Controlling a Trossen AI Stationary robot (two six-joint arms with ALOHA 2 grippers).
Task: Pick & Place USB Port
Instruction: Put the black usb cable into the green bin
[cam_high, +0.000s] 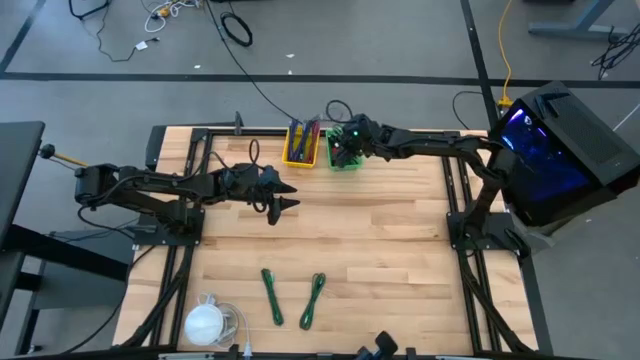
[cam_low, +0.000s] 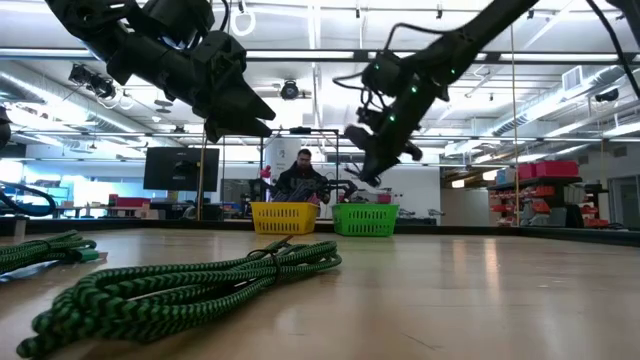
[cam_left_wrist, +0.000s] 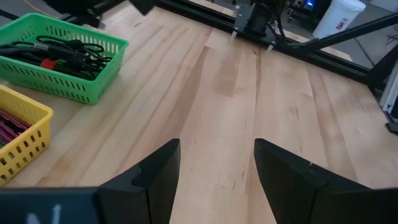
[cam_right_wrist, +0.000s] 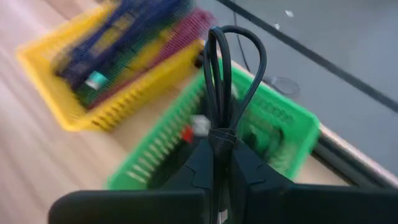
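My right gripper is shut on a bundled black cable and hangs over the green basket at the table's far edge. More dark cables lie in that basket. A yellow basket with coloured cables stands to its left, not quite touching it. My left gripper is open and empty above the bare wood, left of the table's middle and nearer than the baskets. My right gripper pinches the black cable bundle between its two fingers, at the wrapped waist where the loops are gathered. The loops stick out past the fingertips. The bundle is lifted clear, above the green basket.
Two green bungee cords lie near the table's front edge and show close up in the low view. A white object lies at the front left corner. Bare wood spans the table's middle and right. A person sits beyond the table.
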